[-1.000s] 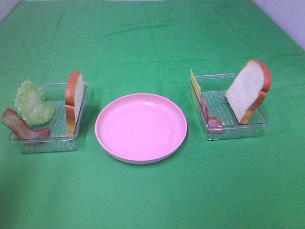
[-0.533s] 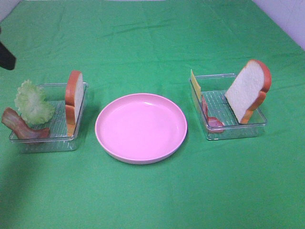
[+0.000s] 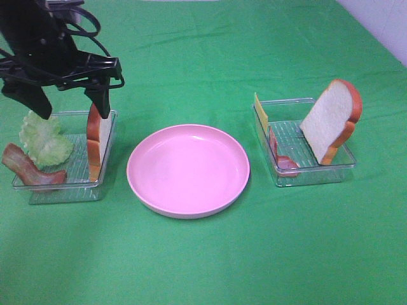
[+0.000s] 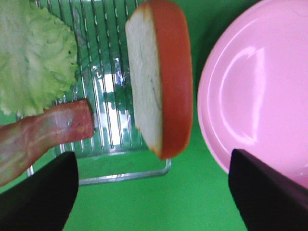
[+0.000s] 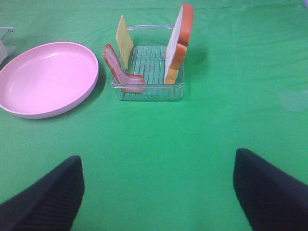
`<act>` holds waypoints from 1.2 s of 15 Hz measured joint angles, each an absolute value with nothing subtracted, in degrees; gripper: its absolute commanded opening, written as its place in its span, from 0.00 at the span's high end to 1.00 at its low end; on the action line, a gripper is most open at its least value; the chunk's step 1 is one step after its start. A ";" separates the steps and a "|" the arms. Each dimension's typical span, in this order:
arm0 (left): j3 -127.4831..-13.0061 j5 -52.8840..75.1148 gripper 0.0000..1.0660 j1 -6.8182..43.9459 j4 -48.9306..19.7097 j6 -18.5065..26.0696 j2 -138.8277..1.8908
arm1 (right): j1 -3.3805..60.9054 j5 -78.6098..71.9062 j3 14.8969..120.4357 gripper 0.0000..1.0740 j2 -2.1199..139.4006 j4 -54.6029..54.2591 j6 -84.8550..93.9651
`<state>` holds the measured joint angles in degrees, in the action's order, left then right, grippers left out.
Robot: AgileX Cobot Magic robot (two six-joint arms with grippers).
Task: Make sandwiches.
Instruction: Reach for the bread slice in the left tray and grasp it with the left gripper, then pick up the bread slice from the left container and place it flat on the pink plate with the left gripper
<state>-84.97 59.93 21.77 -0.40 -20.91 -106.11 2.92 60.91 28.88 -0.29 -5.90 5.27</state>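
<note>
My left gripper (image 3: 67,103) is open and hovers over the left tray, its fingers either side of an upright bread slice (image 3: 98,132) and clear of it. The left wrist view shows that slice (image 4: 161,77), the lettuce leaf (image 4: 33,57) and the bacon strip (image 4: 43,134). The second bread slice (image 3: 331,121) leans in the right tray with the yellow cheese (image 3: 261,114) and the pinkish meat piece (image 3: 283,160). My right gripper (image 5: 159,197) is open and empty, well back from that tray, and out of the high view.
A round pink plate (image 3: 187,168) lies empty between the clear left tray (image 3: 76,184) and the clear right tray (image 3: 315,176). Green cloth covers the whole table. A pale wall edge shows at the far right.
The left arm has come into the high view from the left edge and now hangs open over the left tray. The food pieces, trays and plate have not moved.
</note>
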 measured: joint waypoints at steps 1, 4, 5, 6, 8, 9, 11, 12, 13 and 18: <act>-87.83 59.87 0.25 22.29 0.00 -21.83 -109.03 | 2.92 60.91 28.88 0.26 -0.29 -5.90 5.27; -92.76 59.24 0.26 22.40 0.69 -22.29 -116.08 | 2.92 60.91 28.88 0.26 -0.29 -5.90 5.27; -93.16 59.07 0.29 22.40 0.74 -22.35 -117.57 | 2.92 60.91 28.88 0.26 -0.29 -5.90 5.27; -93.16 59.01 0.32 22.40 0.80 -22.40 -118.66 | 2.92 60.91 28.88 0.26 -0.29 -5.90 5.27; -93.22 59.01 0.68 22.40 0.80 -22.92 -119.18 | 2.92 60.91 28.88 0.26 -0.29 -5.90 5.27; -93.33 59.01 0.82 22.40 0.80 -23.03 -119.18 | 2.92 60.91 28.88 0.26 -0.29 -5.90 5.27; -93.33 59.36 0.97 22.40 1.09 -23.09 -119.18 | 2.92 60.91 28.88 0.26 -0.29 -5.90 5.27; -93.39 59.47 1.00 22.40 1.20 -23.26 -119.18 | 2.92 60.91 28.88 0.26 -0.29 -5.90 5.27; -93.45 59.70 1.00 22.40 1.26 -23.55 -119.18 | 2.92 60.91 28.88 0.26 -0.29 -5.90 5.27; -94.25 65.60 1.00 22.40 -0.63 -22.92 -112.19 | 2.92 60.91 28.88 0.26 -0.29 -5.90 5.27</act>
<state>-94.25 65.60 22.40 -0.63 -22.92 -112.19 2.92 60.91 28.88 -0.29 -5.90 5.27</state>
